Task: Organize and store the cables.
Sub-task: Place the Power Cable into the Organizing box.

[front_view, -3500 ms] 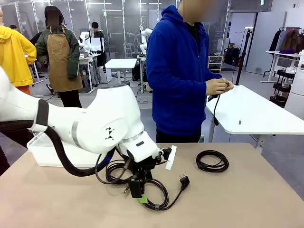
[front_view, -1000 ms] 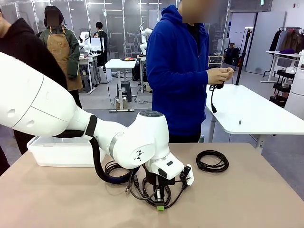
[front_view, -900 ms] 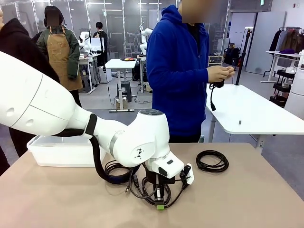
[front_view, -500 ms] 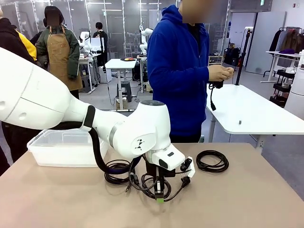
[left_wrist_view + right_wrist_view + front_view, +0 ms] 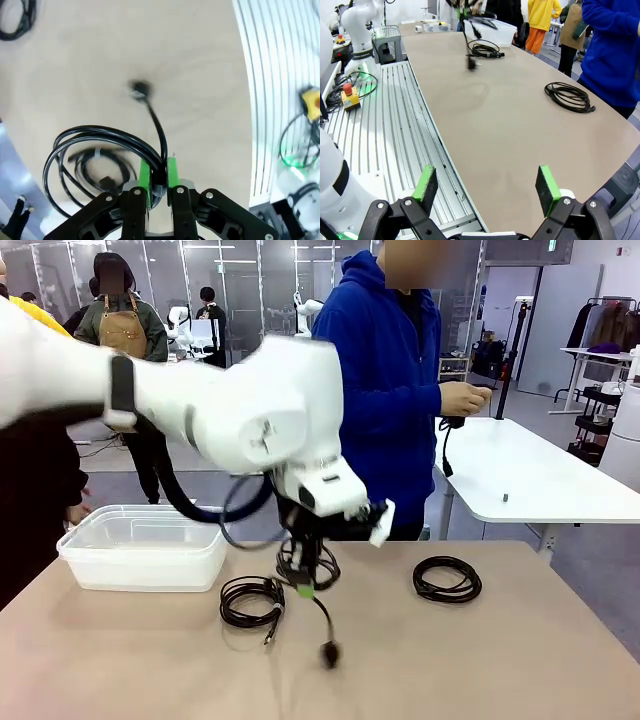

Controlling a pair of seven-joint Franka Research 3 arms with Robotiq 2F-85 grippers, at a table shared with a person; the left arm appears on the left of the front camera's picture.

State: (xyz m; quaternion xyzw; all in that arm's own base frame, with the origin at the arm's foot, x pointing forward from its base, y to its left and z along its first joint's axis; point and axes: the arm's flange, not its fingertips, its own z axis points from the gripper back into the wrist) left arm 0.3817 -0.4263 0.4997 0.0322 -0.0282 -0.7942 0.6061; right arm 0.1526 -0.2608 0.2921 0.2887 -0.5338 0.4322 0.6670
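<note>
My left claw [image 5: 159,176] clamps a thin black coiled power cord [image 5: 100,132] above the beige tabletop [image 5: 500,660]; my right claw [image 5: 488,189] stands wide.

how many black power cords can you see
4: one thin black power cord hangs from the shut left pincer; one coil by the clear plastic bin; another coil on the tan table's right; one cord in the person's hand. More may be hidden.
</note>
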